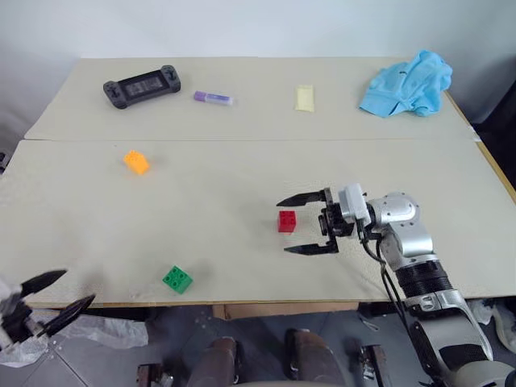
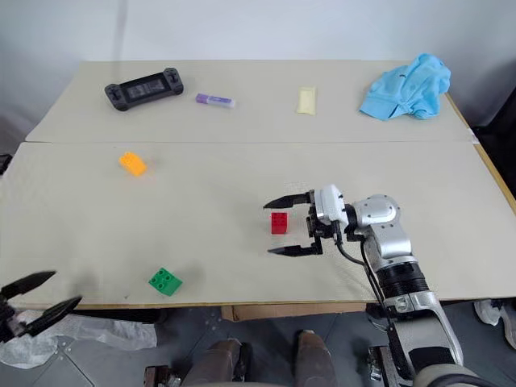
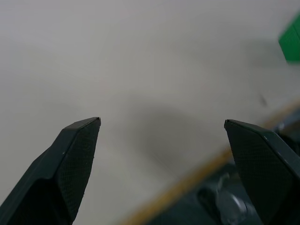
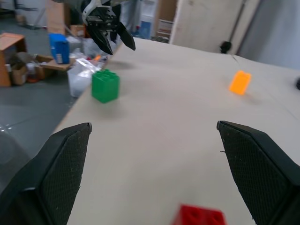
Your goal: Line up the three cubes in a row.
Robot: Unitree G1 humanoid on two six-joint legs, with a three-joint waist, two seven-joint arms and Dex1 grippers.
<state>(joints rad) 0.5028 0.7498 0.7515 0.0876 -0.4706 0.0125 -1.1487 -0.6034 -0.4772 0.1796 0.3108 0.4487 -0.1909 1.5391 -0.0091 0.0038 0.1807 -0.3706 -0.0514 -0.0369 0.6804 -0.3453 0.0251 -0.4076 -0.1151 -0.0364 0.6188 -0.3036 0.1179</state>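
Green brick [image 3: 291, 43] cut off at frame edge beyond the left gripper [image 3: 161, 124]; red brick [image 4: 199, 216] cropped between right gripper's fingers [image 4: 255, 159].

Two dark, textured fingers [image 3: 75, 164] of the left claw [image 3: 161, 123] rise spread wide apart, nothing between them, over a pale table [image 3: 117, 61]. A green cube [image 3: 291, 42] sits on that surface at the frame's border, partly cut off. The table's tan edge [image 3: 187, 183] runs diagonally past the fingertips.
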